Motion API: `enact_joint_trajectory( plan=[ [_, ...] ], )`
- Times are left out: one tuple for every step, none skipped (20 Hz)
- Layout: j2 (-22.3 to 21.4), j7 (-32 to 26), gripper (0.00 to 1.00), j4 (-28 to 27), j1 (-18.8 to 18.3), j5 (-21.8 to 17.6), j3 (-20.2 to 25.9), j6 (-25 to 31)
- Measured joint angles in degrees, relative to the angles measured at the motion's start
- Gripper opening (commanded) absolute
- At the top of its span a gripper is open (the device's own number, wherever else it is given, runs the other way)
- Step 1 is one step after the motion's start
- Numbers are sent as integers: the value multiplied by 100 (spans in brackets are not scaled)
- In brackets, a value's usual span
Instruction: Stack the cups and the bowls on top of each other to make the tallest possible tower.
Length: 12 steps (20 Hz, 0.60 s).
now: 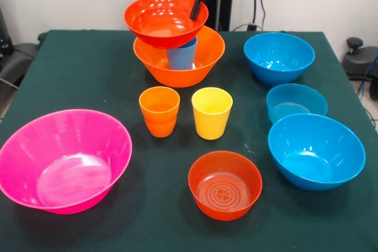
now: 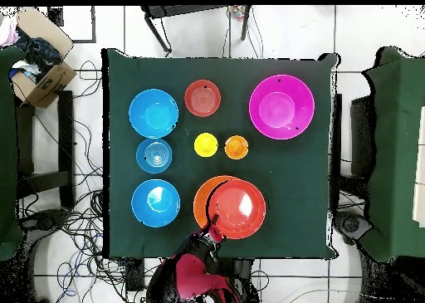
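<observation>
The robot's fingers (image 1: 196,7) pinch the rim of a red-orange bowl (image 1: 162,19), which hangs tilted above the big orange bowl (image 1: 195,63). Directly beneath the fingers a blue cup (image 1: 182,54) stands inside that orange bowl, and the held bowl looks to rest on or hover just over the cup; I cannot tell which. On the green surface (image 1: 82,81), farther from me than the fingers, stand the orange cup (image 1: 159,110) and yellow cup (image 1: 211,112) side by side, then a second red-orange bowl (image 1: 225,185). Three blue bowls (image 1: 279,56) sit off to one side of the fingers, the pink bowl (image 1: 64,159) well off to the other.
</observation>
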Motion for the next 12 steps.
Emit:
enact_joint_trajectory(
  plan=[
    [0, 0, 0, 0, -1, -5, 0, 0],
    [0, 1, 0, 0, -1, -5, 0, 0],
    [0, 1, 0, 0, -1, -5, 0, 0],
    [0, 7, 0, 0, -1, -5, 0, 0],
    [0, 17, 0, 0, -1, -5, 0, 0],
    [0, 21, 0, 0, -1, -5, 0, 0],
    [0, 27, 0, 0, 0, -4, 1, 0],
    [0, 32, 0, 0, 2, -4, 3, 0],
    [0, 35, 0, 0, 5, -4, 6, 0],
    [0, 40, 0, 0, 19, -4, 15, 0],
    [0, 44, 0, 0, 25, -4, 17, 0],
    [0, 63, 0, 0, 59, -4, 36, 0]
  ],
)
